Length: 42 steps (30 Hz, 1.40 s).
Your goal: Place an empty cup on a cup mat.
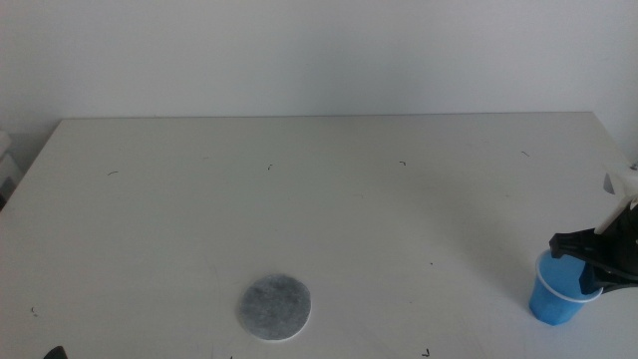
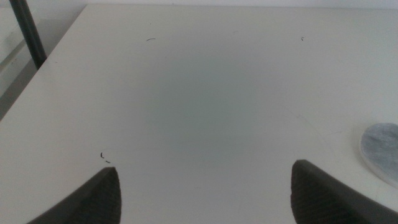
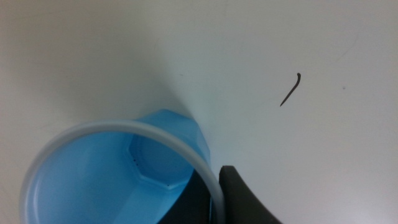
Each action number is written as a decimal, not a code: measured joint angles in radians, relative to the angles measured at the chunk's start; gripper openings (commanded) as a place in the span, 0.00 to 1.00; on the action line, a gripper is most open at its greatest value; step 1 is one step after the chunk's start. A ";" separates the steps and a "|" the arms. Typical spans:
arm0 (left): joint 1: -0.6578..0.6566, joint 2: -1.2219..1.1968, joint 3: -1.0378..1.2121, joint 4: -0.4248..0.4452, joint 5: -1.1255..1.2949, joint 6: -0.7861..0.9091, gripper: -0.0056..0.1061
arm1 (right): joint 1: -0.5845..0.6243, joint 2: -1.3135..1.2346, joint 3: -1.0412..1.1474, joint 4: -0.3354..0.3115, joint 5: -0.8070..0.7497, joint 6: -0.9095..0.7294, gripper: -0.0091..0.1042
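The blue cup [image 1: 554,297] stands upright at the table's front right; its inside [image 3: 112,180] holds nothing. My right gripper [image 1: 586,267] comes in from the right edge and grips the cup's rim. One jaw sits outside the wall and the other inside it, so it is shut on the cup [image 3: 217,186]. The grey round cup mat [image 1: 274,306] lies flat near the front, left of centre, far from the cup. My left gripper [image 2: 205,180] waits open over bare table at the front left, with the mat's edge [image 2: 382,150] beside it.
The white table [image 1: 319,189] carries only a few small dark specks. Its right edge runs close by the cup, and a pale wall stands behind the far edge. A dark post [image 2: 26,31] stands off the table's left side.
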 measured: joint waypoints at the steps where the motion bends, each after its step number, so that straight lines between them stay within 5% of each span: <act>1: 0.000 0.000 0.000 0.000 0.000 0.000 0.99 | 0.001 0.000 0.000 0.002 -0.001 0.001 0.07; 11: 0.000 0.000 0.000 0.000 0.000 0.000 0.99 | 0.002 -0.132 -0.037 0.016 0.064 0.009 0.07; 23: 0.000 0.000 0.000 0.000 0.000 0.000 0.99 | 0.034 -0.224 -0.335 0.059 0.311 0.028 0.08; 42: 0.000 0.000 0.000 0.000 0.000 0.000 0.99 | 0.479 0.081 -0.758 0.066 0.379 0.203 0.09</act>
